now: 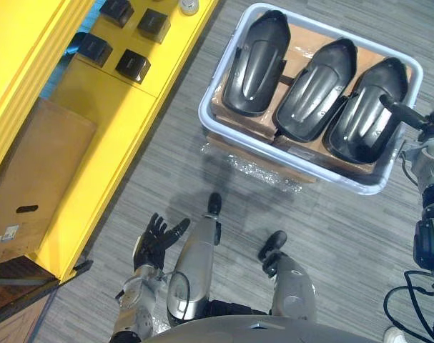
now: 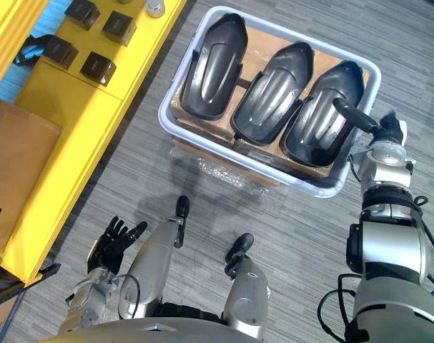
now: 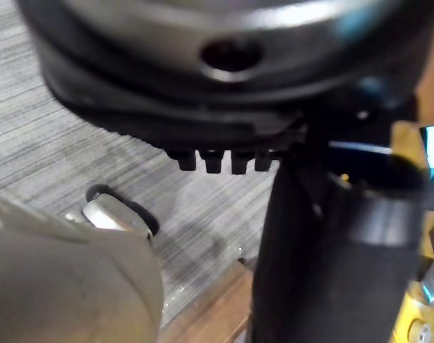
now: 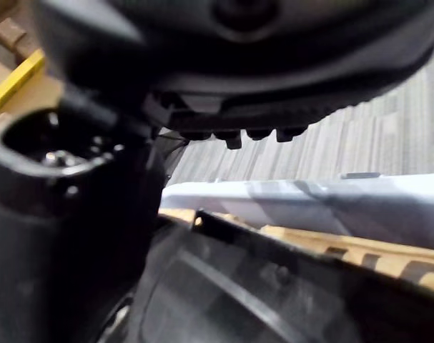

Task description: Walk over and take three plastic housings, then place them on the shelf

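Three black plastic housings lie side by side on cardboard in a pale bin (image 1: 324,30) on the floor: left housing (image 1: 256,64), middle housing (image 1: 313,89), right housing (image 1: 363,114). My right hand (image 2: 380,130) is at the bin's right end with its thumb (image 1: 399,111) stretched straight over the right housing. It grips nothing. In the right wrist view that housing (image 4: 274,293) and the bin rim (image 4: 309,200) lie just past the hand. My left hand (image 1: 156,239) hangs low at my left side, fingers spread, away from the bin.
A yellow shelf (image 1: 116,107) runs along the left, carrying small black boxes (image 1: 134,66). A brown cardboard box (image 1: 31,179) sits in its lower level. Crumpled clear plastic (image 1: 252,168) pokes out under the bin's near side. Grey floor lies between shelf and bin.
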You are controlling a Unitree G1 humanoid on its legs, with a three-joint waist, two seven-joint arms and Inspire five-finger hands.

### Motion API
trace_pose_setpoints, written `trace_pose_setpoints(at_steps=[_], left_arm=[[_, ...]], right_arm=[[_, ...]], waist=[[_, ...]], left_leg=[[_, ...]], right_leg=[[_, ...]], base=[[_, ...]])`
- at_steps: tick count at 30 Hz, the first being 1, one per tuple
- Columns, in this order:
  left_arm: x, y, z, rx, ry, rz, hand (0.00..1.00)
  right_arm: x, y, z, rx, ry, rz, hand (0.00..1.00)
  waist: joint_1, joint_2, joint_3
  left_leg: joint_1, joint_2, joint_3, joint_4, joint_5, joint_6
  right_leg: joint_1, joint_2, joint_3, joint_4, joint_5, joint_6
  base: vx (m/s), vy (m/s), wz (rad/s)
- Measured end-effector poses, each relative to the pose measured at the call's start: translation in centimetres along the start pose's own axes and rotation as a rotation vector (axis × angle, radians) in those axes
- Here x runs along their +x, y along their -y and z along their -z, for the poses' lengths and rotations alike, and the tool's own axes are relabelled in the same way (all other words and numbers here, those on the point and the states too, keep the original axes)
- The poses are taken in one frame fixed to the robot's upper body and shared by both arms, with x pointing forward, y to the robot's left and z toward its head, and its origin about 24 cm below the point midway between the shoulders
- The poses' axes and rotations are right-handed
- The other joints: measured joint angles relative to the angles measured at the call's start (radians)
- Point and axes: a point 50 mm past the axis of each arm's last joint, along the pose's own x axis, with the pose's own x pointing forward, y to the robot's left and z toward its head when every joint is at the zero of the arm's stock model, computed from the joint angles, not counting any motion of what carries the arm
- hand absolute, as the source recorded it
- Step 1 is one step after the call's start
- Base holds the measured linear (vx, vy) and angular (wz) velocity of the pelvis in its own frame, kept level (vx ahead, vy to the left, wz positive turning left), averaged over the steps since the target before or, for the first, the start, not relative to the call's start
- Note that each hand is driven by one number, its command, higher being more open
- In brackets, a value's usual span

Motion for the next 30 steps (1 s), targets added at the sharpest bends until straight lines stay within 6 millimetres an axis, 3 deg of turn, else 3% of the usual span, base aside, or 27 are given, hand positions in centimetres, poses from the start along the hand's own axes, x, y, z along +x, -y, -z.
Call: trace_pose_setpoints(at_steps=[3,13,14,17,23,25,30], left_arm=[[0.1,1.6,0.6,-0.012,-0.013,0.048,1.00],[0.1,2.4,0.9,-0.056,-0.022,0.041,1.00],[0.1,2.5,0.9,-0.070,-0.024,0.037,1.00],[0.1,2.5,0.9,-0.082,-0.025,0.027,1.00],[0.3,2.4,0.8,-0.113,-0.020,0.013,1.00],[0.4,2.6,0.7,-0.120,-0.019,0.020,1.00],[0.5,2.6,0.5,-0.165,-0.007,0.034,1.00]], right_arm=[[0.1,1.3,-1.2,0.011,-0.014,0.080,1.00],[0.0,1.9,-0.5,-0.101,-0.096,0.151,1.00],[0.1,2.0,-0.6,-0.106,-0.108,0.158,0.00],[0.1,2.0,-0.6,-0.106,-0.119,0.161,0.00],[0.0,3.8,-2.7,-0.163,-0.065,0.209,0.00],[0.0,4.1,-2.9,-0.205,-0.058,0.225,0.00],[0.0,4.7,-2.2,-0.289,-0.082,0.265,0.00]], waist=[[0.001,0.028,0.009],[0.000,0.069,0.016],[0.001,0.076,0.018],[0.005,0.079,0.016],[0.016,0.082,0.013],[0.030,0.082,0.013],[0.026,0.082,0.013]], left_leg=[[-0.025,-0.001,-0.001,0.017,0.000,0.000],[-0.068,-0.005,-0.005,0.013,0.022,-0.008],[-0.075,-0.005,-0.007,0.011,0.027,-0.009],[-0.087,-0.008,-0.007,0.014,0.034,-0.012],[-0.138,-0.011,-0.026,0.035,0.039,-0.020],[-0.143,-0.010,-0.033,0.037,0.041,-0.024],[-0.151,-0.008,-0.043,0.050,0.039,-0.027]], right_leg=[[-0.038,-0.013,0.006,0.048,-0.017,0.000],[-0.130,-0.044,0.019,0.162,-0.071,-0.013],[-0.141,-0.045,0.019,0.173,-0.074,-0.017],[-0.167,-0.060,0.019,0.212,-0.092,-0.024],[-0.225,-0.075,0.016,0.277,-0.123,-0.035],[-0.228,-0.076,0.010,0.286,-0.130,-0.041],[-0.229,-0.076,0.000,0.300,-0.141,-0.046]], base=[[-0.08,0.003,-0.01],[-0.05,-0.030,0.02],[0.00,-0.044,0.05],[-0.01,-0.049,0.04],[-0.02,-0.039,0.08],[-0.02,-0.035,0.05],[-0.01,-0.011,0.03]])
